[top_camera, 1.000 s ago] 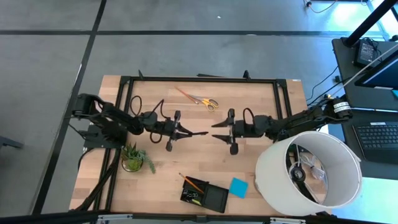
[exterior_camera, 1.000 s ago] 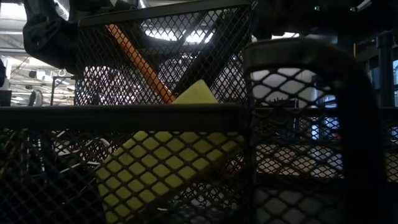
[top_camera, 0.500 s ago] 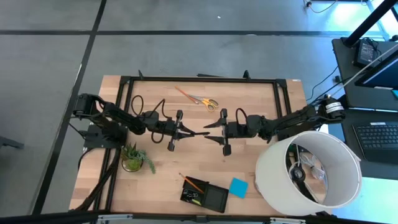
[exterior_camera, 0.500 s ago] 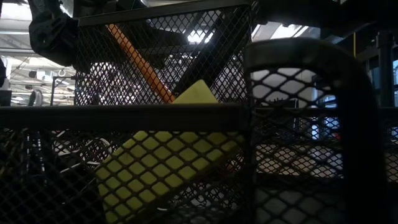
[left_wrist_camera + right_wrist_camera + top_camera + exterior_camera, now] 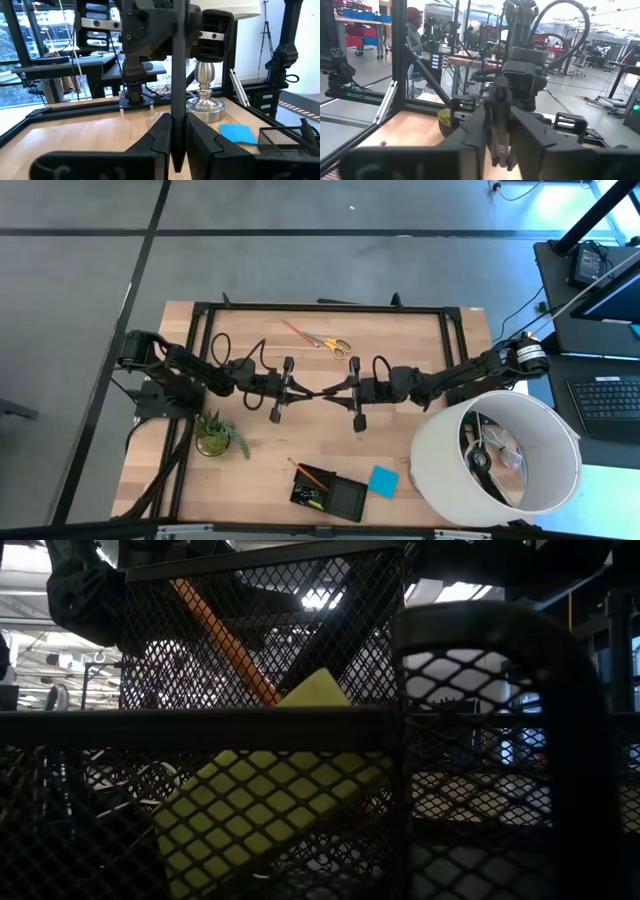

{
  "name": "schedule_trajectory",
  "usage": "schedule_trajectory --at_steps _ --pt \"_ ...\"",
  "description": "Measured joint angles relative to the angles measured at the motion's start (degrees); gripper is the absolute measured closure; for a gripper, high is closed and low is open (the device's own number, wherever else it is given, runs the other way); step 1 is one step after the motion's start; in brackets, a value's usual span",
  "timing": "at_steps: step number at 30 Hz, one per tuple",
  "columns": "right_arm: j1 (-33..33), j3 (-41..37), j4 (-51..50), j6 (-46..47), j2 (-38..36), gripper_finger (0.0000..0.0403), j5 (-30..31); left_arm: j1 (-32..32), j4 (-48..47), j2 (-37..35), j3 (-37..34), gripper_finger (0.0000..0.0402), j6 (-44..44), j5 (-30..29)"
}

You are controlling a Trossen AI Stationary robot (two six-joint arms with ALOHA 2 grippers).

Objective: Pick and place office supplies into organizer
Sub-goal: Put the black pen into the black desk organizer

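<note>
**A:** Where are your two grippers in the high view?

**B:** They meet nose to nose at the centre of the frame, above the wooden table (image 5: 400,330). Your left gripper (image 5: 303,392) reaches in from the left and your right gripper (image 5: 338,387) from the right.

**A:** What are the fingers doing?

**B:** The left fingers (image 5: 159,137) are pressed together on a thin black pen (image 5: 321,393), which bridges the two grippers. In the right wrist view, your right fingers (image 5: 472,131) are still closing around that same pen.

**A:** Where are the other supplies?

**B:** The yellow-handled scissors (image 5: 325,340) lie above centre. The black mesh organizer (image 5: 345,498) sits at lower centre, with an orange pencil (image 5: 308,474) leaning out of it. A bright blue note pad (image 5: 382,481) lies just to its right. In the low view, a yellow block (image 5: 270,800) rests tilted behind the mesh.
</note>
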Motion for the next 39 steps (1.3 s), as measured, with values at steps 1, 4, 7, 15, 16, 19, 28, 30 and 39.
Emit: schedule_trajectory --at_steps 1,4,7,15,16,19,28,30,39 --pt "0.0 0.0 0.0 -0.2 0.0 0.0337 0.1 0.0 0.0 0.0 0.0 0.0371 -0.2 0.0" --pt "0.0 0.0 0.0 -0.8 0.0 0.0352 0.1 0.0 -0.1 0.0 0.0 0.0372 -0.4 -0.1" --pt "0.0 0.0 -0.5 -0.4 0.0 0.0352 0.1 0.0 -0.3 0.0 0.0 0.0367 -1.6 -0.1" --pt "0.0 0.1 -3.8 0.6 0.0 0.0352 0.0 0.0 -1.7 -0.2 0.0 0.0303 -3.4 -0.2" --pt "0.0 0.1 -4.2 0.7 0.0 0.0352 0.0 0.0 -1.7 -0.3 0.0 0.0293 -3.4 -0.2" --pt "0.0 0.1 -5.4 1.8 0.0 0.0352 0.0 0.1 -1.7 -0.3 0.0 0.0269 -3.4 -0.3" --pt "0.0 0.0 -7.6 3.1 0.0 0.0352 0.1 0.1 -12.9 -0.3 5.9 0.0238 -5.6 -0.3" --pt "0.0 0.0 -8.0 3.3 0.0 0.0352 0.1 0.1 -19.8 -0.3 9.3 0.0238 -5.6 -0.2" --pt "0.0 0.0 -10.1 3.3 0.0 0.0352 0.2 -0.3 -30.9 -0.3 18.0 0.0243 -5.5 -0.1"
